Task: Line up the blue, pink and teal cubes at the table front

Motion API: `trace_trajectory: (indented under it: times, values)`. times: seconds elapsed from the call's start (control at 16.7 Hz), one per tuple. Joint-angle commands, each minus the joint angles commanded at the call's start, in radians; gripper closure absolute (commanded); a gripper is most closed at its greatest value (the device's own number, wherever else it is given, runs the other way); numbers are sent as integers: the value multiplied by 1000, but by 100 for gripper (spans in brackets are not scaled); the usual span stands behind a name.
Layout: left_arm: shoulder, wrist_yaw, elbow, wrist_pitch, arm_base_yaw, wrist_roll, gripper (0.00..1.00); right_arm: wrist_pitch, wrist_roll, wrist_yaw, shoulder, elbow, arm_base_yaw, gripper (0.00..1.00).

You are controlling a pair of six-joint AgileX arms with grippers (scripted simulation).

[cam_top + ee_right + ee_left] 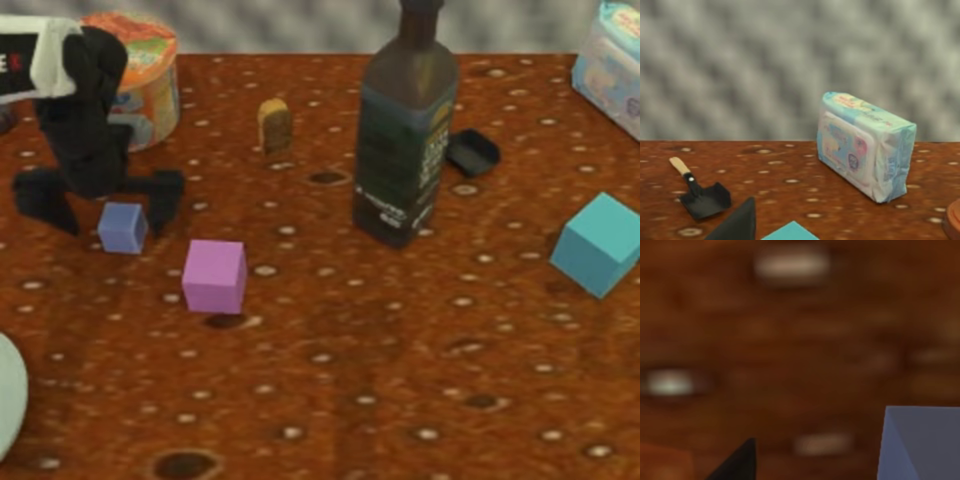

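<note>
Rust-brown spotted table [330,400] with three cubes, none lined up.
Left gripper [100,200], fingers spread apart, straddles the blue cube [123,228] at far left; pink cube [215,276] just beside it; teal cube [598,243] well apart at right. Right gripper's state cannot be told.

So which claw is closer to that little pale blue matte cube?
The left. Its open claw stands right over the little pale blue matte cube, a finger on either side. The right claw is out of the top view, somewhere near the large teal cube.
</note>
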Motion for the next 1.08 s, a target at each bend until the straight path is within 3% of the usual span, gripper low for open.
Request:
trace_trajectory:
  times: [0.54, 1.08]
  values:
    - [0, 0, 0, 0, 0, 0, 98, 0, 0, 0, 0, 0, 0, 0]
    - [-34, -2, 9, -10, 2, 1, 100, 0, 0, 0, 0, 0, 0, 0]
